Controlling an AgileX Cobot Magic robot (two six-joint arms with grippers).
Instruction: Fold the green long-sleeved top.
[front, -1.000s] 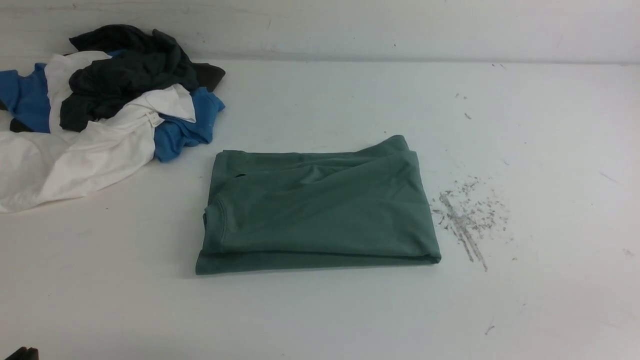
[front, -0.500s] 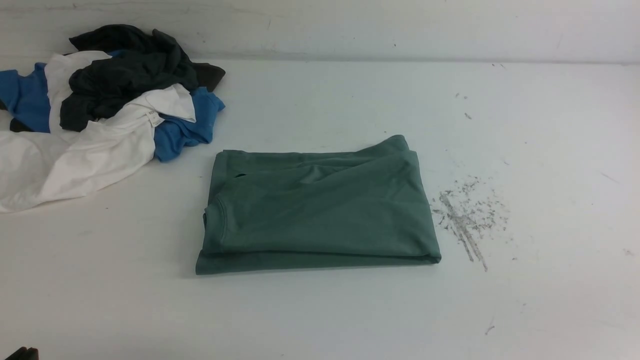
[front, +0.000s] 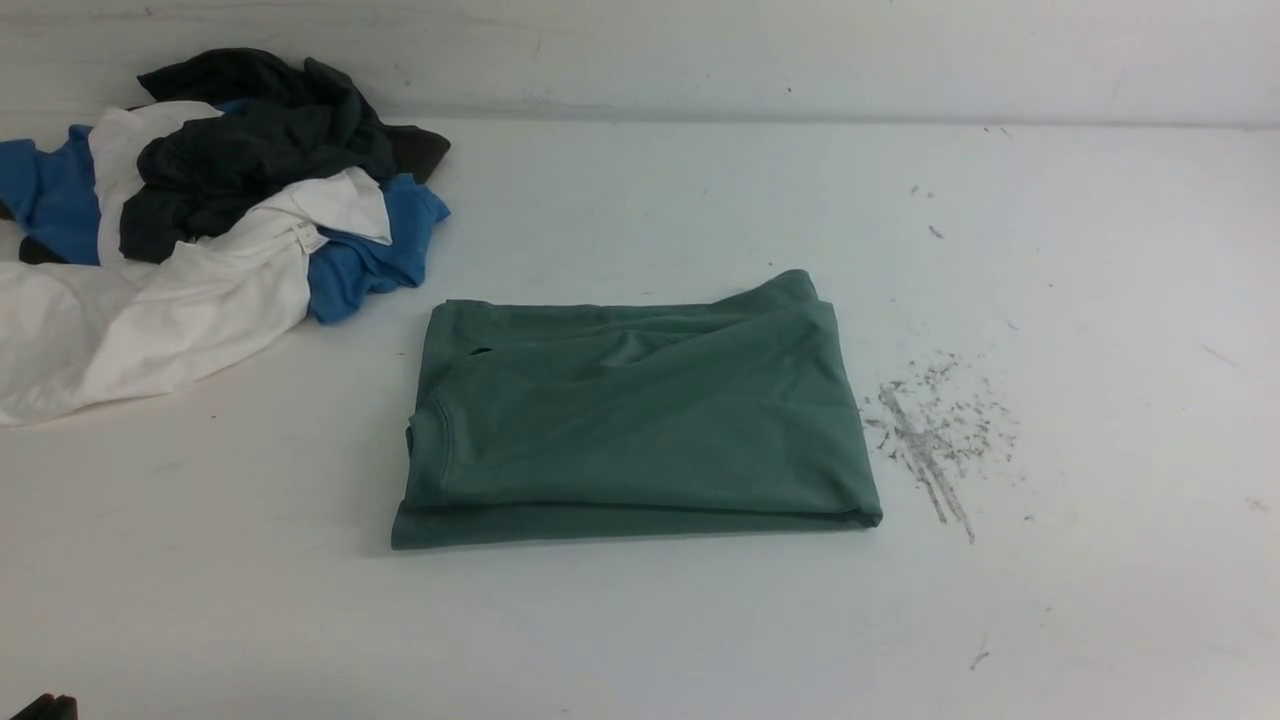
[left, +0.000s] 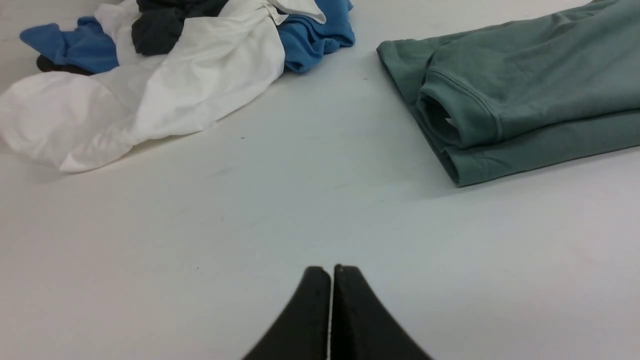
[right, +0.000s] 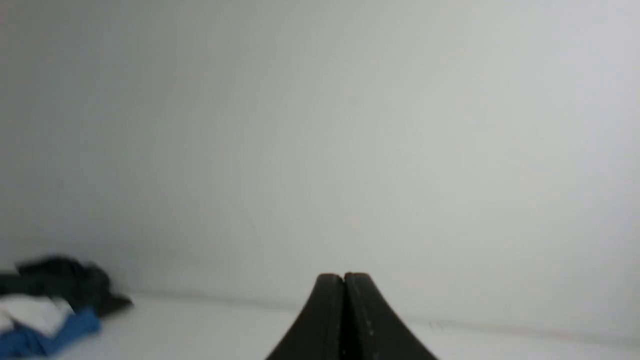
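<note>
Nearest: left gripper (left: 332, 270), jaws pressed together, empty, low over bare table (front: 640, 640); right gripper (right: 344, 276), jaws likewise together, empty, raised facing the wall
Middle: green top (front: 635, 420), folded in 1 flat rectangle mid-table, neck opening at its left edge
Far left: heap of white, blue and black clothes (front: 200, 210), apart from it
Judgement: folding looks finished; keep both arms clear, leave layers undisturbed

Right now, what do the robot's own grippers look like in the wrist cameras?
Only the tips show. The left gripper has two matte black jaws, smooth, flaring wider toward the camera and narrowing to rounded ends. The right gripper looks the same: black, tapered, with rounded tips. No cables, markings or arm links are visible in either wrist view.
</note>
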